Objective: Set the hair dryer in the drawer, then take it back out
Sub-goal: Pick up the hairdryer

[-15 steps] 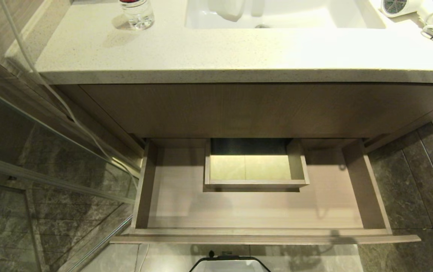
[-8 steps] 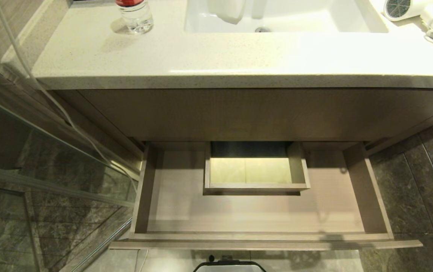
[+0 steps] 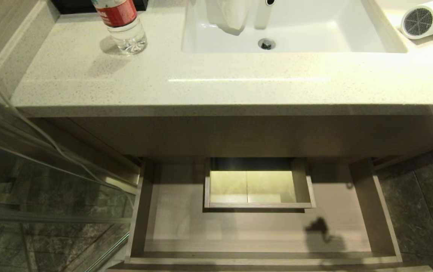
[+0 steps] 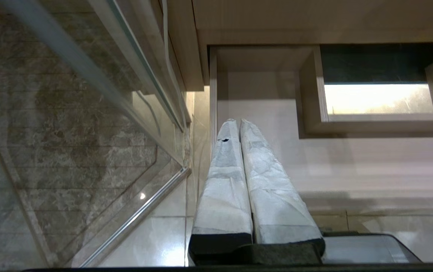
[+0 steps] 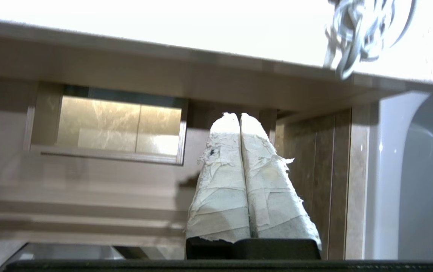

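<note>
dryer: small white hair dryer with grey mesh grille [image 3: 422,19], upper right, on speckled counter [image 3: 216,87]
drawer: wide light wood-grain drawer [image 3: 239,234], pulled out, empty
hands: left hand [image 4: 239,122] and right hand [image 5: 239,116] clenched, empty
risk: dangling cord could snag the counter edge

Surface: pale speckled vanity countertop [image 3: 216,90] with inset white sink [image 3: 356,41] | Left rear: water bottle [image 3: 122,25] standing upright | Far right, beside the sink: white hair dryer [image 3: 426,19] lying, grille facing forward
</note>
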